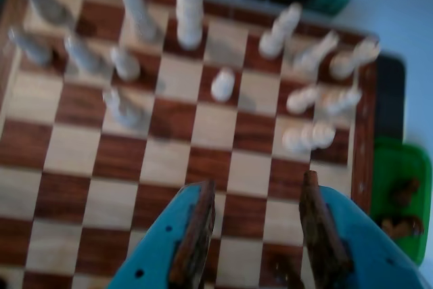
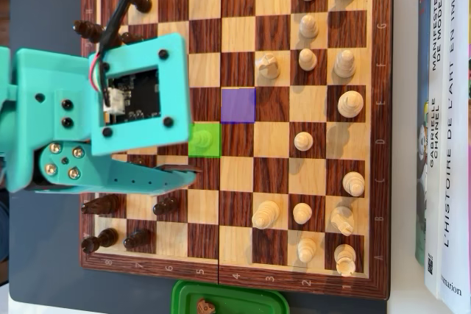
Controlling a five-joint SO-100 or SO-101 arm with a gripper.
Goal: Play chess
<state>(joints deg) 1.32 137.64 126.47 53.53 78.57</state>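
A wooden chessboard (image 2: 237, 270) fills the overhead view and also shows in the wrist view (image 1: 203, 126). Several white pieces stand on its right half, among them a pawn (image 2: 303, 140) (image 1: 222, 84) and a knight (image 2: 268, 66). Dark pieces (image 2: 99, 204) stand at the left, partly hidden under my turquoise arm (image 2: 81, 108). My gripper (image 1: 259, 181) hangs part open by the pawn on the green square, nothing between its fingers. One square is marked green (image 2: 204, 140) beside the arm, another purple (image 2: 238, 105).
A green tray (image 2: 250, 301) (image 1: 399, 194) holding dark pieces sits just off the board's lower edge in the overhead view. Books (image 2: 445, 123) lie along the right side. A black cable (image 2: 125, 5) runs over the top left.
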